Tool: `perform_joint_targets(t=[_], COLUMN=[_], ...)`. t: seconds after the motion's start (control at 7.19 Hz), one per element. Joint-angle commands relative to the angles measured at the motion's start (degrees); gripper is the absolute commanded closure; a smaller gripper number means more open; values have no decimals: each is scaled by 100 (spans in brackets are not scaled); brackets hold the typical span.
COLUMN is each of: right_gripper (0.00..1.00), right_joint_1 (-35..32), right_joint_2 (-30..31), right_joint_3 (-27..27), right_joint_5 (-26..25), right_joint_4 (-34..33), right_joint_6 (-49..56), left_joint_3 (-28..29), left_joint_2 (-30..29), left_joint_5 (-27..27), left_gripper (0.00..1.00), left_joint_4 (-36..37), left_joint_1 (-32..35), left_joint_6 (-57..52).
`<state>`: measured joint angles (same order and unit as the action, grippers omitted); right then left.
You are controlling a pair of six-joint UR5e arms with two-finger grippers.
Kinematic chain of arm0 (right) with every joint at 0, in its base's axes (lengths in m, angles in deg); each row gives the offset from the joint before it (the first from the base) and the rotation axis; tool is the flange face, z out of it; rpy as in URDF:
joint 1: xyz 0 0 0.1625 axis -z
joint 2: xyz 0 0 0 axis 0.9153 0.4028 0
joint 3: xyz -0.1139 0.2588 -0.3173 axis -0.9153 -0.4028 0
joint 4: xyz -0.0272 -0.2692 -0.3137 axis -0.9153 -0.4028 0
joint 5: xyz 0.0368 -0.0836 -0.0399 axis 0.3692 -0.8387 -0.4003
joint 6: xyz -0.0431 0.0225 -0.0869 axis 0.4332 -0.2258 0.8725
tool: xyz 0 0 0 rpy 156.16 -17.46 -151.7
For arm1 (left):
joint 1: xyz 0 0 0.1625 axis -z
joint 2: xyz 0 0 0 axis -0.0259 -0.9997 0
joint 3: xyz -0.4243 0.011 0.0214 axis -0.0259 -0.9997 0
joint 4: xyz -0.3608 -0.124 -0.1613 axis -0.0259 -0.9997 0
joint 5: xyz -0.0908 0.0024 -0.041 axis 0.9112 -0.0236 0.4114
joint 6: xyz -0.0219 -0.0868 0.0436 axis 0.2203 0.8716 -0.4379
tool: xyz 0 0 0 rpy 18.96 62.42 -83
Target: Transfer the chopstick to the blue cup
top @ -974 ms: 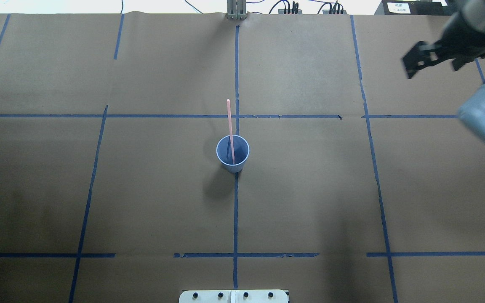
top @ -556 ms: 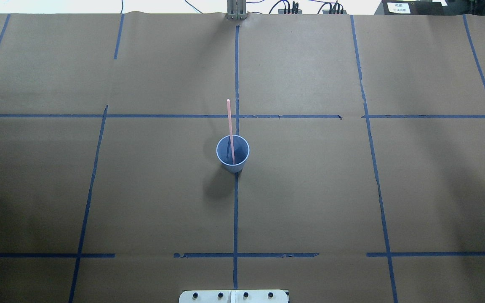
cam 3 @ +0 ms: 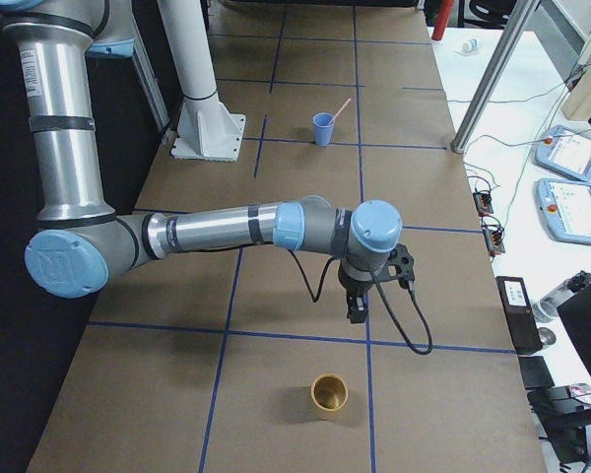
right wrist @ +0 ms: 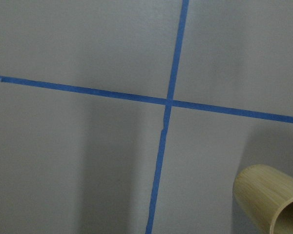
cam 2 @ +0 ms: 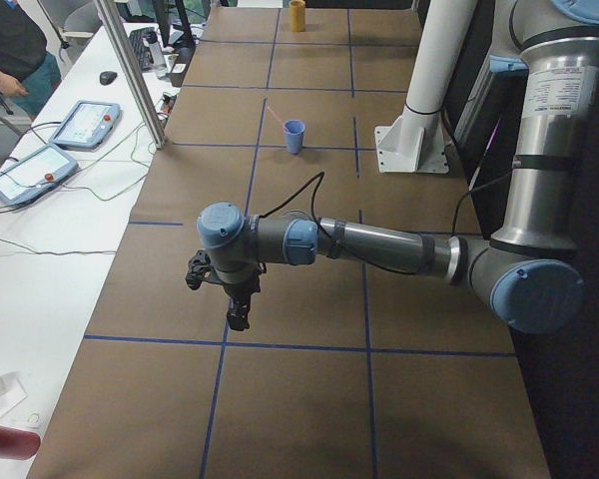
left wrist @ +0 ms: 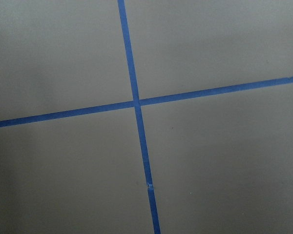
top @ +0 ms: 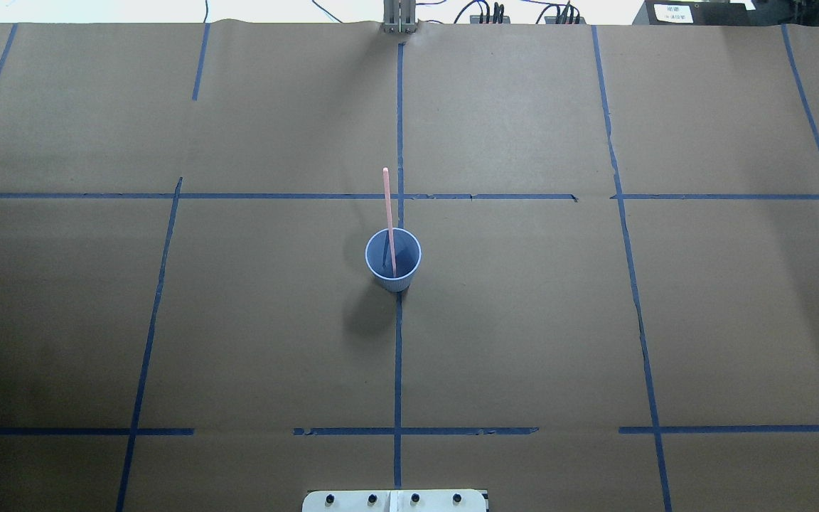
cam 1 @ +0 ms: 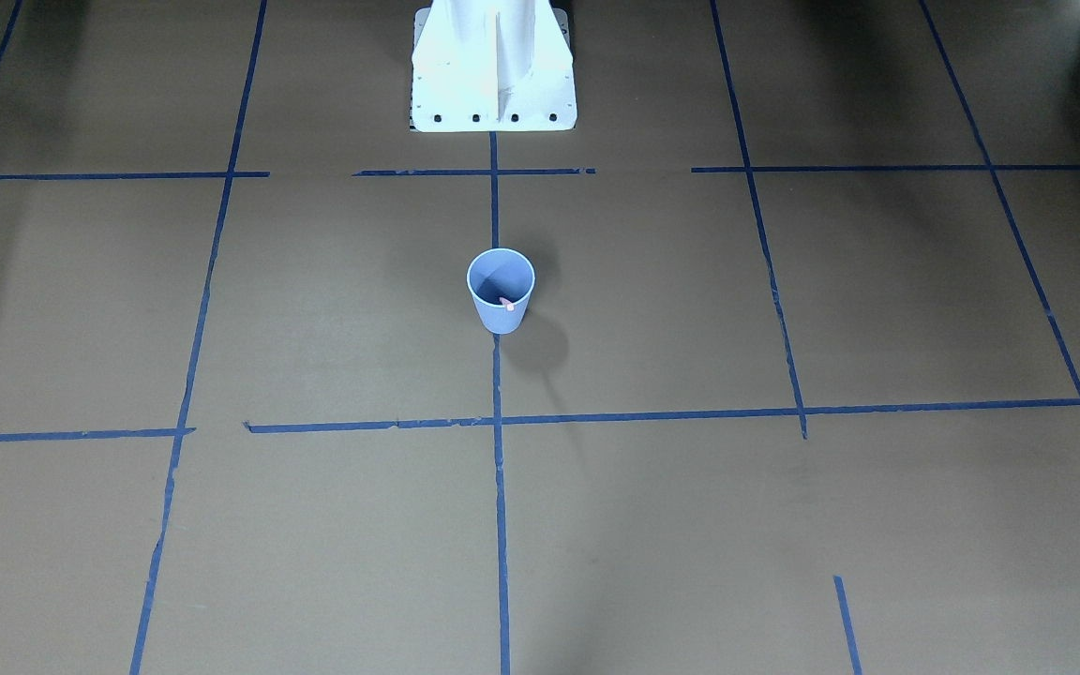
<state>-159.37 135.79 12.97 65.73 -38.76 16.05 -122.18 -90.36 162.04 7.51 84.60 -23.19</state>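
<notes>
The blue cup (top: 393, 259) stands upright at the middle of the table. A pink chopstick (top: 388, 213) stands in it and leans on the far rim. In the front-facing view only its pale tip (cam 1: 508, 305) shows at the rim of the cup (cam 1: 501, 291). The left gripper (cam 2: 236, 309) hangs over the table's left end, far from the cup (cam 2: 295, 136). The right gripper (cam 3: 358, 307) hangs over the right end, far from the cup (cam 3: 322, 129). I cannot tell whether either gripper is open or shut. Neither wrist view shows fingers.
A bamboo cup (cam 3: 328, 394) stands near the table's right end, close to the right gripper, and shows in the right wrist view (right wrist: 268, 202). The white robot base (cam 1: 493, 66) stands behind the blue cup. Blue tape lines cross the brown paper.
The right arm and gripper, at the overhead view's top right a second ago, have moved out of that view. The cup and chopstick have not moved.
</notes>
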Motion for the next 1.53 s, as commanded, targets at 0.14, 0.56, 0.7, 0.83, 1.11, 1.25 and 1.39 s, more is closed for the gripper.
perform_joint_targets(t=[0.14, 0.56, 0.7, 0.83, 1.11, 1.25, 1.39], right_gripper=[0, 0, 0, 0, 0, 0, 0], right_joint_1=[-39, -39, -39, -39, -39, -30, -30], right_joint_2=[224, 180, 179, 188, 206, 223, 241], right_joint_3=[-165, 132, 203, 204, 187, 152, 143], right_joint_5=[14, 22, 22, 22, 22, 14, 5], right_joint_4=[406, 432, 441, 432, 432, 432, 432], right_joint_6=[-661, -1161, -1347, -1349, -1331, -1314, -1313], left_joint_3=[96, 255, 255, 290, 413, 492, 562], left_joint_2=[8, 121, 201, 288, 376, 386, 368], left_joint_5=[-8, 105, 315, 308, 317, 308, 308], left_gripper=[0, 0, 0, 0, 0, 0, 0], left_joint_4=[4, -48, -75, -92, -197, -311, -330], left_joint_1=[4, 214, 302, 312, 312, 312, 303], left_joint_6=[5, -30, -143, -362, -373, -364, -364])
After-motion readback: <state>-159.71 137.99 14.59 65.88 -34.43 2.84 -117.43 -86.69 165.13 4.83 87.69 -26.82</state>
